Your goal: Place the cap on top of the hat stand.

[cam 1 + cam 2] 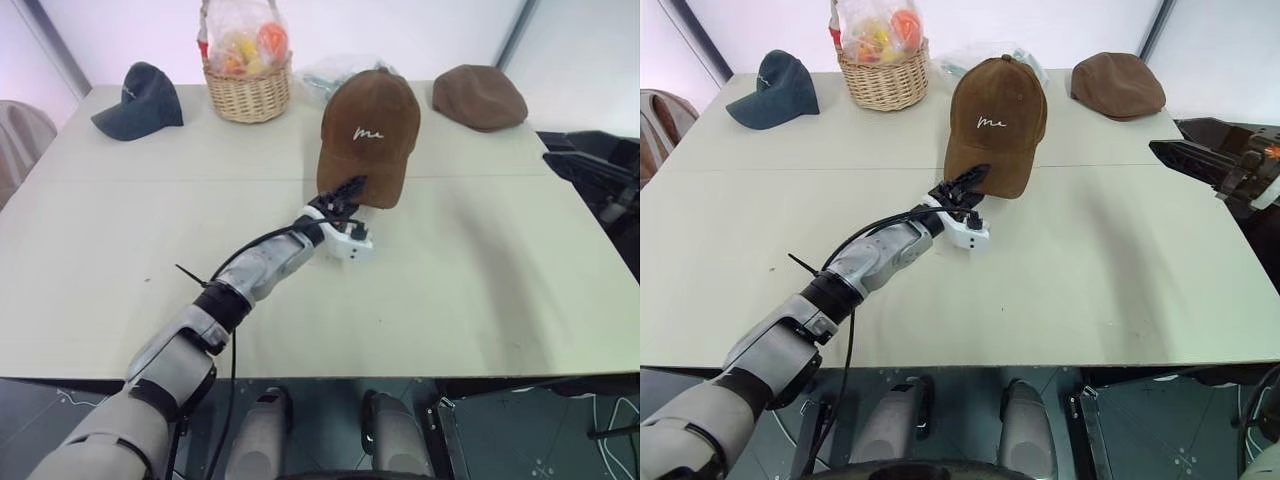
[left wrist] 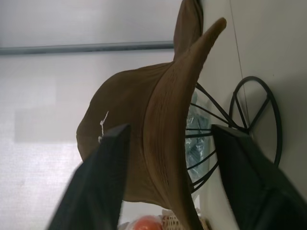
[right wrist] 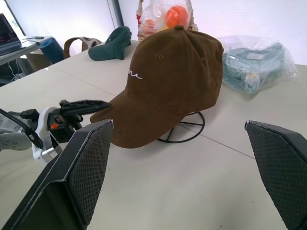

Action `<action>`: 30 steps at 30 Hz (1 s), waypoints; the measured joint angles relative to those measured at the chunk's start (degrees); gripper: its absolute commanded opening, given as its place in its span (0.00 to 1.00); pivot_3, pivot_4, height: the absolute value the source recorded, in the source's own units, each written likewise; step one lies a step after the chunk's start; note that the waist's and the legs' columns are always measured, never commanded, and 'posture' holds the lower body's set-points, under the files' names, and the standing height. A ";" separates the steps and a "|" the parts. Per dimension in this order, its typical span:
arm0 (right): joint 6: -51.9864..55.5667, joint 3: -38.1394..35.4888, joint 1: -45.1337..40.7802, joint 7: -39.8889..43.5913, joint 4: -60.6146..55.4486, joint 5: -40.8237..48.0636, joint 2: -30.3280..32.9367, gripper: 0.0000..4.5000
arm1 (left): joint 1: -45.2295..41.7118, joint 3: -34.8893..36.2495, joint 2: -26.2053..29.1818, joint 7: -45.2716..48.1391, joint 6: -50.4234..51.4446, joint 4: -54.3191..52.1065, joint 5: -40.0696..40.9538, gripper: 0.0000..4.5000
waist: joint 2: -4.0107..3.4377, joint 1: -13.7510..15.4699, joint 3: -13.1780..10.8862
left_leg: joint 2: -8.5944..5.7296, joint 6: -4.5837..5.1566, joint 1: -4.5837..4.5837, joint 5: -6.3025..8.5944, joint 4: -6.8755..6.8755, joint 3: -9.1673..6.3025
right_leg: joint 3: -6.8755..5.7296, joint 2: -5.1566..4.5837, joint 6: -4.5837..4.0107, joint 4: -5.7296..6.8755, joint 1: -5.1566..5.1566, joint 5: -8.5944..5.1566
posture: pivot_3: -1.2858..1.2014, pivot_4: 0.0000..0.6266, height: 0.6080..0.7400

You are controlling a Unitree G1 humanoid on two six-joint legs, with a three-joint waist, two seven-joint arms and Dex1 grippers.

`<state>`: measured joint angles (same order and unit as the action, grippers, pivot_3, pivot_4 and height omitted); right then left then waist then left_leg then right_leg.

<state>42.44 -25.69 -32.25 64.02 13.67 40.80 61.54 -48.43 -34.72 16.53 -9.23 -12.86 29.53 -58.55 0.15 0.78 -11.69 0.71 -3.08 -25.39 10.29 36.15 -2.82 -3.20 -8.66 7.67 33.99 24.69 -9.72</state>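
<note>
From the head views, the brown cap (image 1: 367, 135) sits over the hat stand, brim hanging toward the left hand (image 1: 349, 190), whose fingers reach right up to the brim's edge. In the left wrist view that hand's two fingers (image 2: 103, 177) stand spread, one on each side of the brim, not pinching it; the hat stand (image 2: 249, 120) shows beneath the cap. In the right wrist view the right hand (image 3: 184, 167) is wide open, holding nothing, with the cap just beyond it on the counter (image 3: 230, 187).
</note>
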 measured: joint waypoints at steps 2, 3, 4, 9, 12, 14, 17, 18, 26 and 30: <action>0.01 0.01 -0.02 -0.15 -0.03 0.03 -0.05 1.00 | 0.54 0.00 -0.10 -0.31 0.00 -0.10 0.06 0.99 | 0.00 0.00 0.00 | 0.00 0.00 -0.01 0.00 -0.01 0.00 | 0.00 0.00 0.00 -0.02 0.00 0.00 | 0.52 0.24 1.00; 0.01 0.01 -0.03 -0.18 -0.03 0.03 -0.05 1.00 | 0.75 0.00 -0.17 -0.41 0.00 -0.10 0.07 0.99 | 0.00 0.00 0.00 | 0.00 0.00 -0.01 0.00 -0.01 0.00 | 0.00 0.00 0.00 -0.02 0.01 0.00 | 0.52 0.24 1.00; 0.02 0.02 -0.08 -0.18 -0.03 0.04 -0.06 1.00 | 0.94 0.00 -0.24 -0.50 0.01 -0.16 0.08 0.99 | 0.00 0.00 0.00 | 0.00 0.00 -0.01 0.00 -0.01 0.00 | 0.00 0.00 0.00 -0.01 0.01 0.00 | 0.52 0.24 1.00; 0.01 0.07 -0.40 -0.17 -0.02 0.05 -0.06 1.00 | 1.56 0.02 -0.30 -1.28 -0.19 -1.65 0.41 0.99 | 0.00 -0.02 0.00 | 0.00 0.00 0.00 0.00 0.01 0.00 | 0.00 0.00 0.00 -0.01 0.00 0.00 | 0.52 0.24 1.00; 0.01 0.25 -0.57 -0.10 0.01 0.03 -0.10 1.00 | 4.10 0.25 0.34 -2.32 -1.31 -5.44 1.08 0.99 | 0.00 -0.16 0.00 | 0.00 0.00 0.01 0.00 -0.04 0.00 | 0.00 0.00 0.00 -0.01 0.01 0.00 | 0.52 0.24 1.00; 0.01 0.54 -0.85 -0.07 0.03 0.02 -0.34 1.00 | 6.69 0.41 1.59 -3.07 -2.46 -9.29 1.71 0.99 | -0.01 -0.16 0.00 | 0.01 0.00 0.01 0.00 -0.07 0.00 | 0.00 0.01 0.00 0.00 0.03 0.00 | 0.52 0.24 1.00; 0.00 1.09 -0.96 0.14 0.05 -0.07 -0.62 1.00 | 10.78 2.42 4.29 -3.42 -3.59 -15.95 2.52 0.99 | -0.01 -0.07 0.01 | 0.01 0.00 0.01 0.00 -0.03 0.00 | 0.01 0.00 -0.01 0.02 0.04 0.01 | 0.52 0.24 1.00; -0.03 1.42 -0.94 0.40 0.01 -0.10 -0.71 1.00 | 12.51 3.61 5.47 -2.91 -3.85 -18.67 3.54 0.99 | -0.02 -0.07 0.01 | 0.01 0.00 0.01 0.00 -0.02 0.00 | 0.01 0.01 -0.01 0.02 0.03 0.01 | 0.52 0.24 1.00; -2.37 5.02 3.53 2.75 1.80 -3.74 -0.73 1.00 | 32.17 17.37 17.12 17.49 -2.26 -40.58 26.52 0.99 | -0.12 -0.38 0.05 | 0.02 0.00 0.01 0.00 -0.03 0.01 | 0.02 0.00 -0.07 0.03 0.05 0.01 | 0.52 0.24 1.00; -3.77 4.99 1.93 3.11 6.29 -4.59 -1.22 1.00 | 40.16 30.31 15.05 26.47 14.83 -49.93 42.51 0.99 | -0.15 -0.28 0.06 | 0.04 0.00 0.04 0.01 0.02 0.00 | 0.00 0.03 -0.06 0.00 0.00 0.01 | 0.52 0.24 1.00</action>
<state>38.66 -20.70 -30.32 67.13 19.96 36.22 60.32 -8.26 -4.41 31.58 17.23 1.97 -20.40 -16.05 -0.01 0.50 -11.63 0.75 -3.09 -25.35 10.30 36.16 -2.81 -3.20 -8.64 7.61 33.99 24.68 -9.71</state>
